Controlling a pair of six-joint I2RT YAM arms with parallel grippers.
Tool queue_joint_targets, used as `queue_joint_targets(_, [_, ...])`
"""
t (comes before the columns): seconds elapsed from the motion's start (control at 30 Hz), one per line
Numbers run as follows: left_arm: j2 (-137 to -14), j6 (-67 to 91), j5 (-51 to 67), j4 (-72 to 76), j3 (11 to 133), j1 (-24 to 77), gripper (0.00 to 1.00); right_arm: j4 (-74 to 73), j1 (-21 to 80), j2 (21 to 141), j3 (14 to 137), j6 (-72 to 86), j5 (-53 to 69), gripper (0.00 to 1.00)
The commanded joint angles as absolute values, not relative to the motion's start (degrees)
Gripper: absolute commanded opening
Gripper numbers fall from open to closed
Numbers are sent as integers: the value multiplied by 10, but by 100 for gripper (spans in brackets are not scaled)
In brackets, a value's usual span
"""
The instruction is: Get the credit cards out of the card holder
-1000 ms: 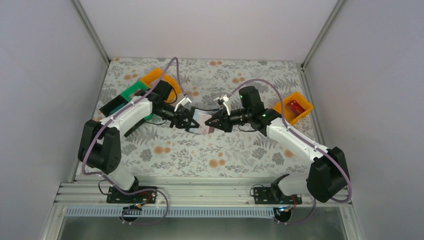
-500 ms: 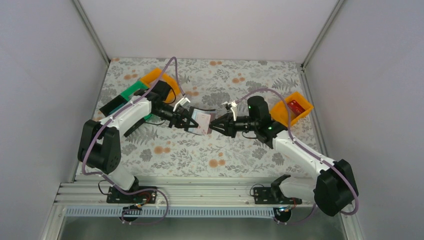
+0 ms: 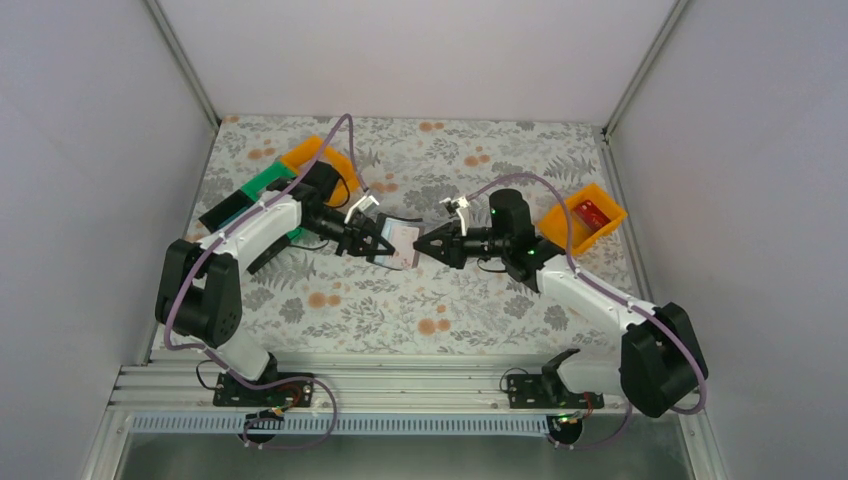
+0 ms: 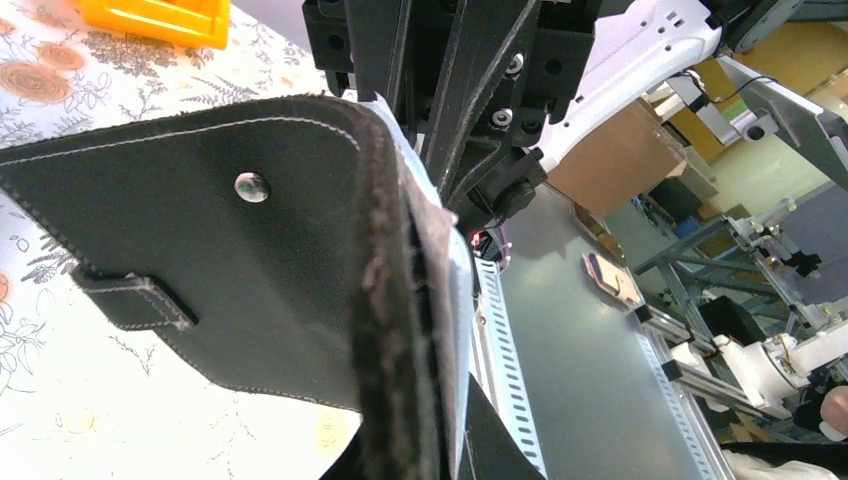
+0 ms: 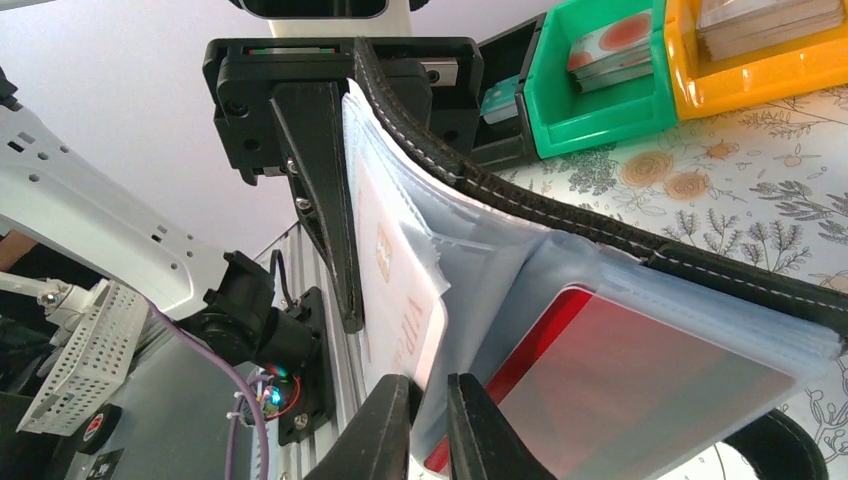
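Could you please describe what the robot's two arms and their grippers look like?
Both the left arm and the right arm have white links between bulky black joints. A purple cable loops along each. The left gripper and right gripper are black, with slim tapering fingers and small white fittings near their bases. Small green lights glow on the right arm.
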State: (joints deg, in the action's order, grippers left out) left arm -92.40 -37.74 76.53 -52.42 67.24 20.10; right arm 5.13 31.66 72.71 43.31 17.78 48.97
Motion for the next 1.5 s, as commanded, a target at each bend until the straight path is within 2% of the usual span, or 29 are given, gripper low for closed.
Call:
queue_joint_targets(0.0, [-908,-418,821,-527,691,206,2,38,320,720,433,156,481,15])
queue_joint_targets(0.33, [-909,-427,824,-536,694,206,2,19,323,735,425,150,476,18])
queue_joint_targets(0.6, [-908,-427,823,-536,695,205,2,9,341,728,419,147,463,29])
queue_joint_targets(0.73, [-906,-428,824,-537,696,205,2,13,351,728,421,146,462,22])
queue_joint_targets(0.87, [-905,-431,823,-538,695,202,2,-2,352,725,418,133,455,25])
queue_joint_targets(1.3, [-900,-444,826,-548,695,199,2,3,349,706,415,145,419,22])
queue_joint_targets(1.47, [-901,-444,826,-548,694,198,3,0,345,692,401,145,420,27])
